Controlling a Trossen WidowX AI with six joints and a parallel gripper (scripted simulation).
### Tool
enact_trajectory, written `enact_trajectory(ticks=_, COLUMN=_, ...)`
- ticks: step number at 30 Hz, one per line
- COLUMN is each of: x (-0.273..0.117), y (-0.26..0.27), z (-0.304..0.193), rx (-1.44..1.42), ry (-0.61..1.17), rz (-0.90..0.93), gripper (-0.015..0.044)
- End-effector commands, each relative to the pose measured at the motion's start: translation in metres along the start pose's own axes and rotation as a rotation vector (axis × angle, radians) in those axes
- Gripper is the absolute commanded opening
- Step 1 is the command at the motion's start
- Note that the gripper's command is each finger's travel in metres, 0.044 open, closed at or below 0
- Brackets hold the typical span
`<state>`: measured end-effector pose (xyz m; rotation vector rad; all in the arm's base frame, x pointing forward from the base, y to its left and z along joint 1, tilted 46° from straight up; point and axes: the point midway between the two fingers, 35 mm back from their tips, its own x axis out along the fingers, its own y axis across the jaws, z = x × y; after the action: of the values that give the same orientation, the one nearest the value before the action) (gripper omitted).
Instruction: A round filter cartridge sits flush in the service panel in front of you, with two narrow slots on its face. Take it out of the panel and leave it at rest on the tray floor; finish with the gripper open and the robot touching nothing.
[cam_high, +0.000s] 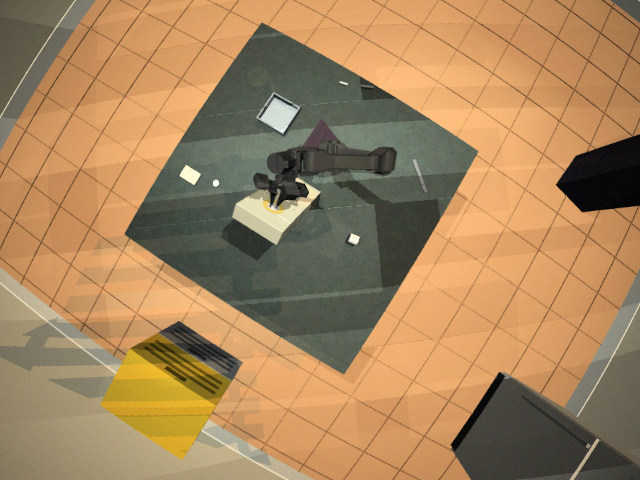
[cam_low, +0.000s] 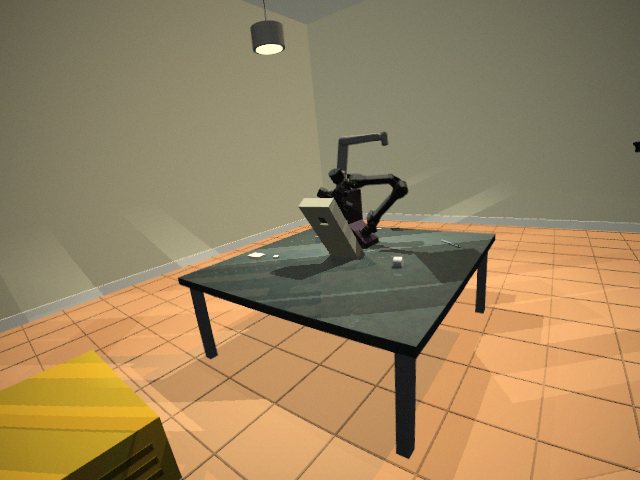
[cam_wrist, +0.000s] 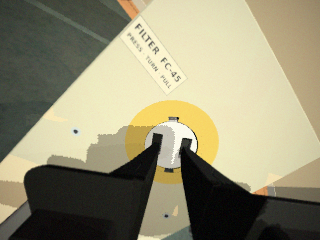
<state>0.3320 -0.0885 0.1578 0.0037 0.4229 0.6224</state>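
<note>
The pale service panel (cam_high: 248, 209) (cam_low: 330, 232) (cam_wrist: 240, 100) stands tilted on the table. The round white filter cartridge (cam_wrist: 171, 131) sits in it, inside a yellow ring (cam_wrist: 206, 125), with two dark slots on its face and small dark notches at its top and bottom edges. My gripper (cam_high: 275, 205) (cam_wrist: 170, 149) is partly open, with nothing held. Its narrow tips are over the cartridge face, lined up with the slots; I cannot tell whether they are inside them. The gripper's tips are hidden behind the panel in the exterior view. The tray (cam_high: 279, 114) is empty.
A white block (cam_high: 353, 239) (cam_low: 397, 261), a cream card (cam_high: 190, 174) (cam_low: 255, 255), a small white disc (cam_high: 216, 182) (cam_low: 275, 256) and a grey rod (cam_high: 419, 175) (cam_low: 450, 243) lie on the table. The arm's purple base plate (cam_high: 320, 135) is behind the panel.
</note>
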Motion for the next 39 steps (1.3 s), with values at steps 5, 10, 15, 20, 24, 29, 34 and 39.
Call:
enact_trajectory(ticks=5, x=0.0003, y=-0.0011, z=-0.0004, rx=0.005, ry=0.004, rz=-0.003, gripper=0.0094)
enact_trajectory(ticks=10, x=0.0003, y=-0.0014, z=0.0, rx=0.005, ry=0.004, rz=-0.003, gripper=0.0094)
enact_trajectory(ticks=15, x=0.0013, y=-0.0015, z=0.0001, rx=0.005, ry=0.004, rz=-0.003, gripper=0.0094)
enact_trajectory(ticks=20, x=0.0033, y=-0.0012, z=0.0, rx=0.005, ry=0.004, rz=-0.003, gripper=0.0094)
enact_trajectory(ticks=24, x=0.0033, y=-0.001, z=-0.0001, rx=0.005, ry=0.004, rz=-0.003, gripper=0.0094)
enact_trajectory(ticks=29, x=0.0053, y=-0.001, z=-0.0001, rx=0.005, ry=0.003, rz=-0.003, gripper=0.0094)
enact_trajectory(ticks=34, x=0.0063, y=-0.0009, z=-0.0001, rx=0.005, ry=0.003, rz=-0.003, gripper=0.0094)
enact_trajectory(ticks=39, x=0.0088, y=-0.001, z=-0.0001, rx=0.005, ry=0.003, rz=-0.003, gripper=0.0094)
